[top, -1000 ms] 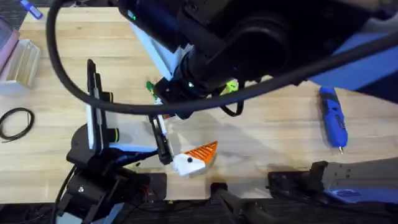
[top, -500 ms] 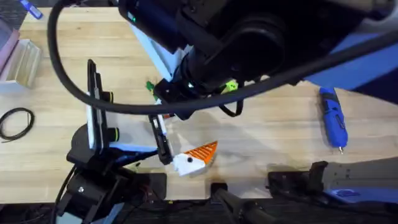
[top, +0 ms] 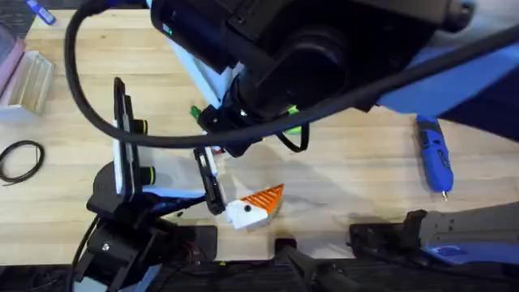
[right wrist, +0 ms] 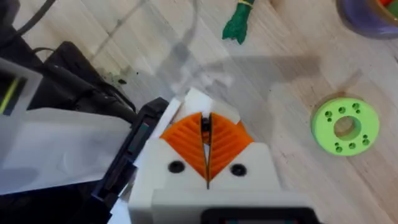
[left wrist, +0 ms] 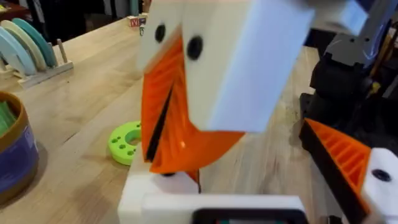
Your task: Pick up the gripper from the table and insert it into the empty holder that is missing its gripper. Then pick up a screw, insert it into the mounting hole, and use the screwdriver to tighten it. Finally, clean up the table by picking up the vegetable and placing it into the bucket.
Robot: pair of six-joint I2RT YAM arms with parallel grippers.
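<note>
The right gripper [right wrist: 206, 146] has its orange fingers [right wrist: 186, 140] pressed shut together, holding a small dark screw. The left gripper [left wrist: 249, 149] has its fingers [left wrist: 336, 158] spread open. Near the green disc [right wrist: 345, 125] on the bench [right wrist: 280, 81] lies the vegetable [right wrist: 238, 23]. The screwdriver [top: 434, 154] lies far from the disc. The bucket [left wrist: 12, 152] stands near the disc.

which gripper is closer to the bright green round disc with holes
Right, probably. The right gripper hangs over the table with the bright green round plastic disc just off to its side. The left gripper sits near the front edge, the disc farther beyond.
</note>
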